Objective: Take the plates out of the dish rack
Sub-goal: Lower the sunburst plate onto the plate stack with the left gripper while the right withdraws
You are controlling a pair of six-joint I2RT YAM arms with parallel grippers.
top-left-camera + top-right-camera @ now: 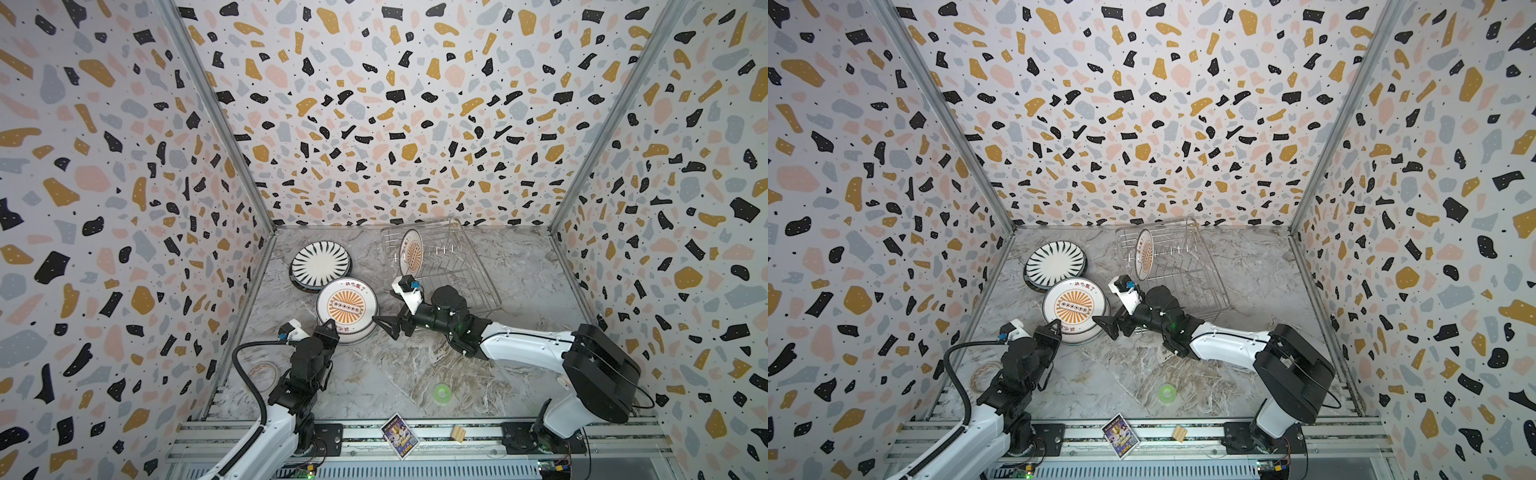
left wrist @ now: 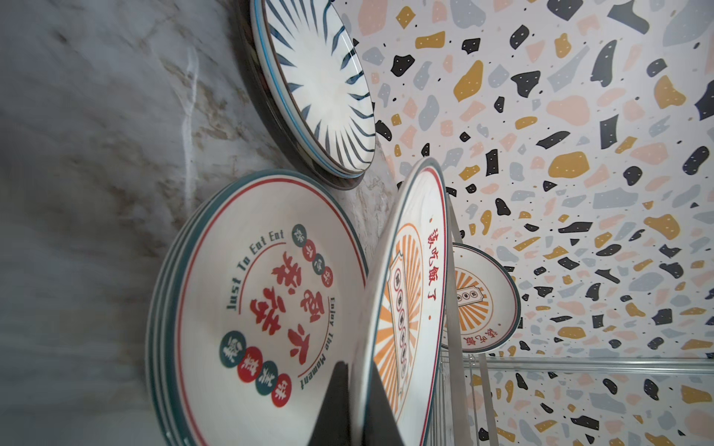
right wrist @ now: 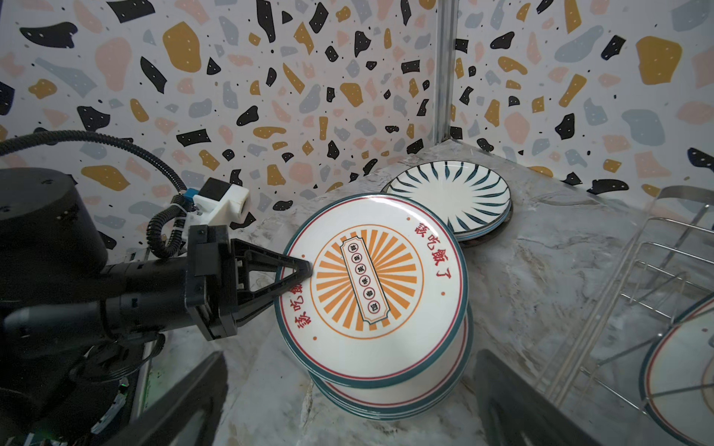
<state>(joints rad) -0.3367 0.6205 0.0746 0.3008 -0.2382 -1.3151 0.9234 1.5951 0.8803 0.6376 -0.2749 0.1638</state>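
1. Dish rack [image 1: 453, 270]: it stands on the marble table [image 1: 415, 374] near the back wall, right of centre. It is set at an angle to the table edges.
2. Rack contents: a single item, the rack plate [image 1: 411, 251]. It is white with an orange sunburst and stands on edge among the prongs at the rack's left end.
3. Left gripper [image 1: 330, 326]: clenched on the near rim of the held plate [image 1: 347, 305], a second sunburst plate that is outside the rack. In the right wrist view one of its fingers [image 3: 301, 267] lies over the rim, pinching it.
4. Held plate: it is tilted, with the gripped edge raised, over the lettered stack [image 2: 262, 309]. This stack is made of flat plates with red characters and green-and-red rims, and it sits on the table left of the rack. I cannot tell whether the plate's far edge touches the stack.
5. Striped plate [image 1: 321, 259]: it lies flat on a dark-rimmed plate [image 1: 300, 284], just behind the lettered stack and toward the left wall.
6. Right gripper [image 1: 384, 328]: released, with the jaws spread and nothing between them. It hangs just beside the right edge of the lettered stack, between that stack and the rack.
7. Green ring [image 1: 441, 392]: it lies on the table near the front, well apart from the plates.
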